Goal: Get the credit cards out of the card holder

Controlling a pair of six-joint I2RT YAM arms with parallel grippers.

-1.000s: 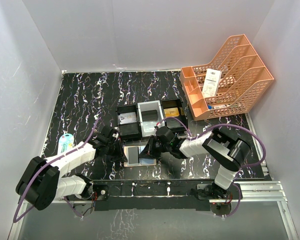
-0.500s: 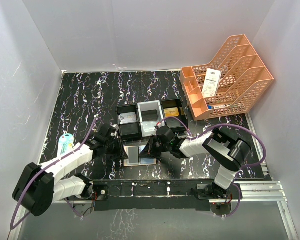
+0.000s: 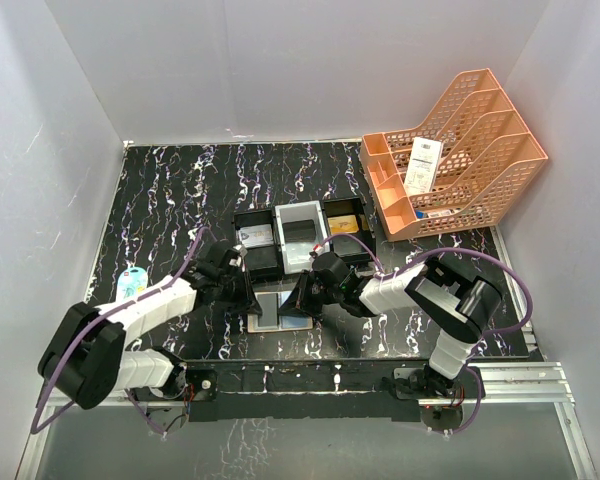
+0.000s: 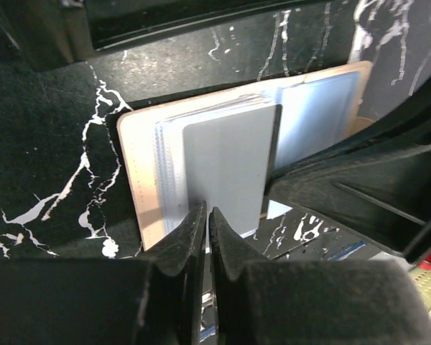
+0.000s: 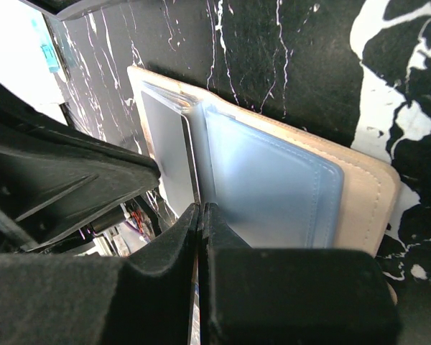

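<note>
The tan card holder (image 3: pixel 280 311) lies open on the black table between my two grippers. Its pale blue slots face up in the left wrist view, on the card holder (image 4: pixel 139 169). A grey credit card (image 4: pixel 226 162) sticks partway out of the left slots, and my left gripper (image 4: pixel 207 213) is shut over its left part. In the right wrist view the same grey card (image 5: pixel 165 154) sits left of the fold of the card holder (image 5: pixel 363 198). My right gripper (image 5: pixel 201 210) is shut, its tips at the fold about midway along the holder.
A black-and-grey three-compartment tray (image 3: pixel 300 212) stands just behind the holder, with a silvery card (image 3: pixel 255 237) and a gold card (image 3: pixel 343 224) in it. An orange file rack (image 3: pixel 460 160) holding a white receipt (image 3: pixel 422 165) is at back right. A small teal packet (image 3: pixel 132 283) lies at left.
My left gripper has moved right onto the holder's left side, opened slightly and closed on the grey card. The right arm and the holder have stayed where they were.
</note>
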